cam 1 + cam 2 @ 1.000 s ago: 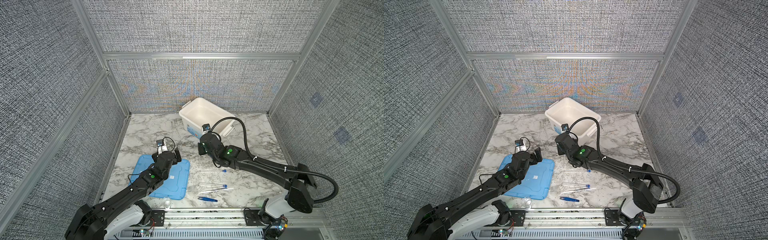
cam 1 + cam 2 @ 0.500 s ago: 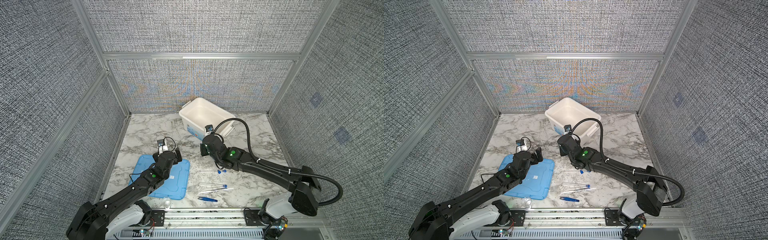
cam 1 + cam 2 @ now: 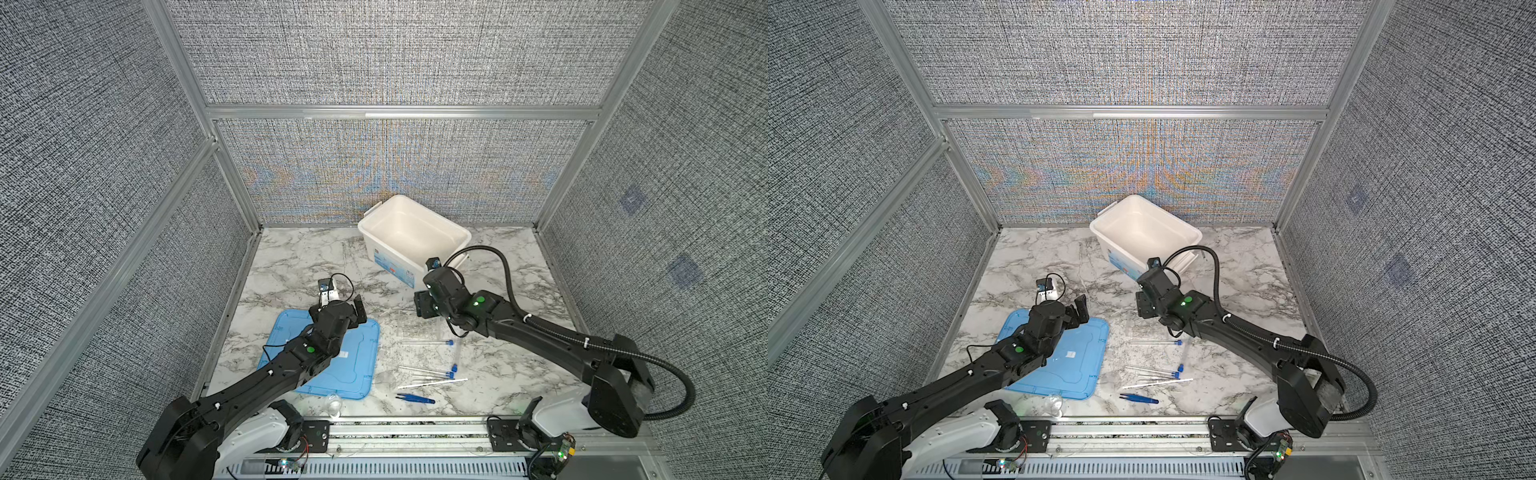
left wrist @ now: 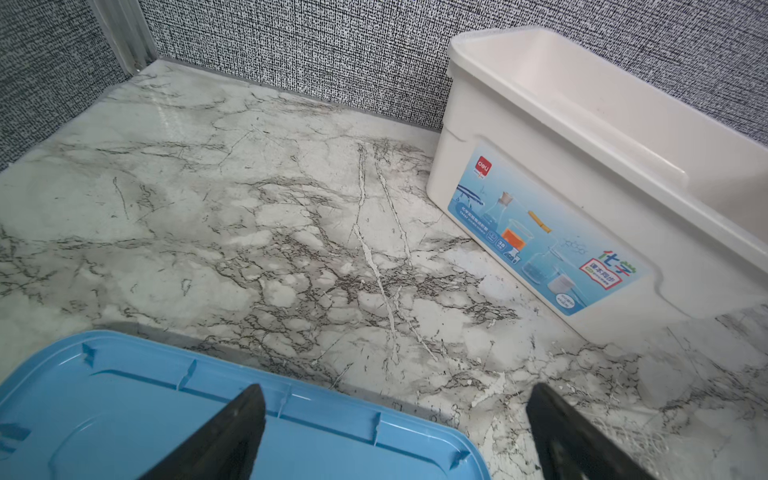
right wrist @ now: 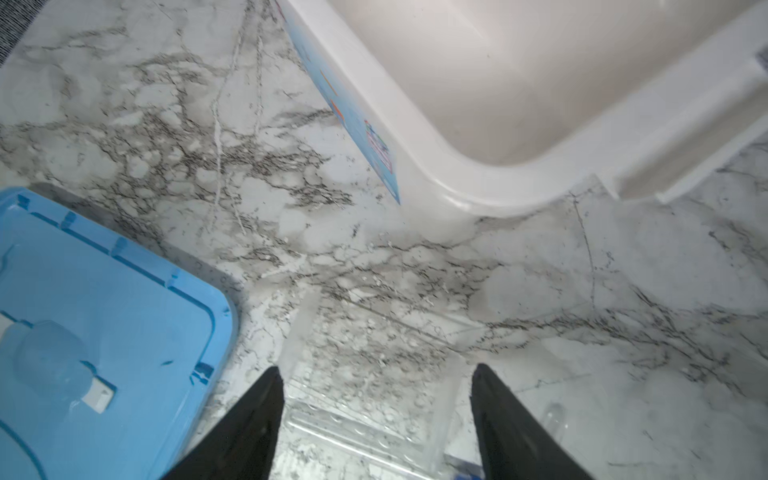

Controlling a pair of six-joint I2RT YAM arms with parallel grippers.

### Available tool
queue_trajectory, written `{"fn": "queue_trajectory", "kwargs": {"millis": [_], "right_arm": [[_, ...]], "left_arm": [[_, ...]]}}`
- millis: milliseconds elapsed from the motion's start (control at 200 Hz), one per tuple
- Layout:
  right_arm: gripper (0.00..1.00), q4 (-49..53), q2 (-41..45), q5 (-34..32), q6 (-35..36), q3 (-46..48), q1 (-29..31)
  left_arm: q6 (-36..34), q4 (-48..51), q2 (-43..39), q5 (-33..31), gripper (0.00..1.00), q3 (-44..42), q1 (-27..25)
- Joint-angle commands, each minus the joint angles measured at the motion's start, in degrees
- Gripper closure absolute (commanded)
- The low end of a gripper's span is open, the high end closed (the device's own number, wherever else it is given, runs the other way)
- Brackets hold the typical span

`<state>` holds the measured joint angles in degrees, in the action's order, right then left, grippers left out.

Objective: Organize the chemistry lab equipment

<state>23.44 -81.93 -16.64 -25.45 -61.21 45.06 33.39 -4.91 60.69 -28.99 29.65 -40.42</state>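
The clear rack (image 3: pixel 417 328) (image 5: pixel 365 419) stands on the marble in front of the white tub. My right gripper (image 3: pixel 422 309) (image 5: pixel 376 368) hangs well above the table, open, with its jaws not around the rack and not touching it. Three clear blue-capped tubes lie loose near the rack: one flat (image 3: pixel 426 343), one pointing toward the front edge (image 3: pixel 456 353), one lower (image 3: pixel 424 370). Nearer the front edge lie a thin white stick (image 3: pixel 432 383) and blue tweezers (image 3: pixel 415 400). A small glass dish (image 3: pixel 333 405) sits at the front rail. My left gripper (image 3: pixel 353 313) (image 4: pixel 395 390) is open and empty over the lid's far edge.
The large white tub (image 3: pixel 390 257) (image 4: pixel 540 137) stands open at the back, close behind the right wrist. The flat light-blue lid (image 3: pixel 353 365) (image 5: pixel 104 311) lies front left under my left arm. Textured walls close in three sides, and a metal rail runs along the front.
My right gripper's jaws have opened and the arm has shifted right and nearer. A third capped tube now lies beside the rack. The left arm has not moved.
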Motion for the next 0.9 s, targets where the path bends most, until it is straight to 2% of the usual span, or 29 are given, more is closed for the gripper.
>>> {"fn": "queue_trajectory", "kwargs": {"millis": [0,65,135,220,295,350,455,605,890], "right_arm": [[0.29,4.8,3.1,1.0,0.4,2.3,-0.3],[0.26,8.1,4.8,-1.3,-1.6,3.8,-1.2],[0.26,11.6,6.4,-0.2,-4.3,6.6,-3.4],[0.26,18.4,8.5,-2.0,-12.3,9.3,-5.9],[0.26,22.4,10.5,-0.9,-16.9,12.7,-8.4],[0.26,23.8,11.7,1.6,-17.6,14.7,-10.4],[0.25,30.3,12.9,1.1,-22.4,16.5,-13.9],[0.3,27.1,13.2,12.1,-20.9,21.7,-22.8],[0.31,22.9,10.2,18.4,-16.3,24.8,-31.3]], "left_arm": [[-0.4,-1.8,0.7,0.5,0.01,0.7,0.1],[-0.4,-2.4,1.2,0.6,0.01,0.8,0.1],[-0.6,-2.7,1.8,0.8,0.01,1.0,0.1],[-0.9,-2.4,2.1,1.1,0.01,1.6,0.0],[-1.1,-2.4,2.2,1.3,0.01,1.8,0.1],[-1.2,-2.4,1.9,1.2,0.01,1.7,0.0],[-1.2,-2.5,1.6,1.1,0.01,1.5,0.0],[-2.2,-2.3,1.5,1.4,0.01,1.8,0.1],[-2.6,-2.3,1.0,1.2,0.01,1.9,0.1]]}}
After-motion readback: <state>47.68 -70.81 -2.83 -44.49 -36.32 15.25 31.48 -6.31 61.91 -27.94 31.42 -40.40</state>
